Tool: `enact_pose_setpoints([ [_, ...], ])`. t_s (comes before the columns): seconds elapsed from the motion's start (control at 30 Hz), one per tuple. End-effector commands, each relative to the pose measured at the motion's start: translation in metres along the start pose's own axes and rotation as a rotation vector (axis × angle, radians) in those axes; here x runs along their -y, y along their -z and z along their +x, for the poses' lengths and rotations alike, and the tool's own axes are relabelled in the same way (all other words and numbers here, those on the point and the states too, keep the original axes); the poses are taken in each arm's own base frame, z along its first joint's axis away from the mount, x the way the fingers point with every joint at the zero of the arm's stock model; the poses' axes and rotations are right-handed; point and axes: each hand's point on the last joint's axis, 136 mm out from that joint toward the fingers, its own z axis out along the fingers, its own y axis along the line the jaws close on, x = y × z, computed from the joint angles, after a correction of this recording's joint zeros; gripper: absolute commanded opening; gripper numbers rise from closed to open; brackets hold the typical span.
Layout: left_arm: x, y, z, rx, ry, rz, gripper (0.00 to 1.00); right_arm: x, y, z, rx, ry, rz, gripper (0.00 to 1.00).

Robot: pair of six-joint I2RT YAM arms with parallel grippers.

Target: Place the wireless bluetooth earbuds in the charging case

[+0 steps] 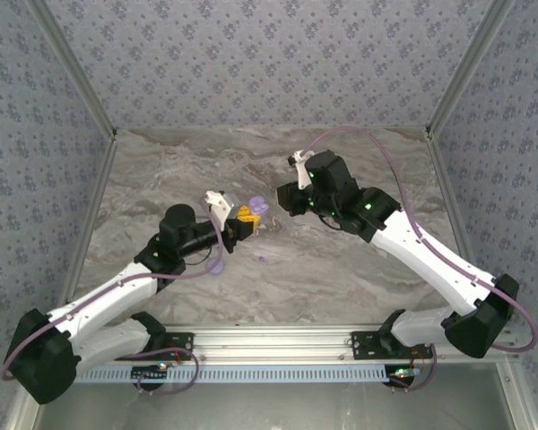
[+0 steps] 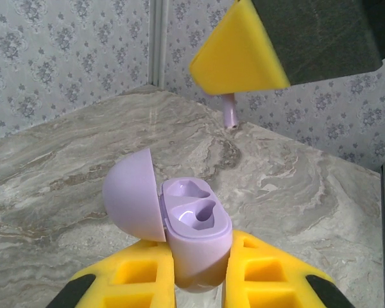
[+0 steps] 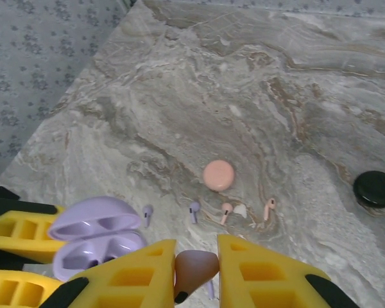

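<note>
Worktop [image 1: 359,269] used as staging. Left tool [image 1: 240,226] clamped on case [image 2: 196,240], lid [image 2: 131,192] swung open, wells turned up. Right tool [image 3: 197,256], at case's 3 o'clock, pinched on earbud [image 2: 230,110], stem down for seating. Spare buds [image 3: 194,210] strewn at its 6.

The left arm [image 1: 117,300] stretches from its near-left base toward the centre, its left gripper [image 1: 242,221] pinched tight on the charging case [image 2: 196,224]. The right arm [image 1: 430,260] angles in from the near-right corner, wrist turned down and leftward. The right gripper [image 1: 287,199] hangs just beside its partner, fingers nearly closed on what appears to be an earbud [image 3: 196,264].
</note>
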Motion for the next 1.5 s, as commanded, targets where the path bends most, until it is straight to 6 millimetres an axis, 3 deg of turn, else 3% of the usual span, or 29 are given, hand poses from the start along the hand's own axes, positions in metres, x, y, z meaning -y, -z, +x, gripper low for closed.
enact_pose_setpoints([
  [0.0, 0.01, -0.002, -0.024, 0.059, -0.034, 0.044, 0.0, -0.016, 0.0, -0.014, 0.034, 0.013, -0.043, 0.22],
  [0.27, 0.01, -0.004, -0.025, 0.057, -0.034, 0.044, 0.0, -0.021, -0.011, -0.005, 0.003, 0.027, -0.037, 0.22],
  [1.0, 0.011, -0.003, -0.023, 0.052, -0.039, 0.043, 0.0, -0.024, -0.024, -0.002, 0.002, 0.049, -0.013, 0.22],
  [1.47, 0.004, -0.002, -0.024, 0.066, -0.024, 0.004, 0.0, -0.034, -0.025, 0.018, -0.074, 0.073, -0.051, 0.23],
])
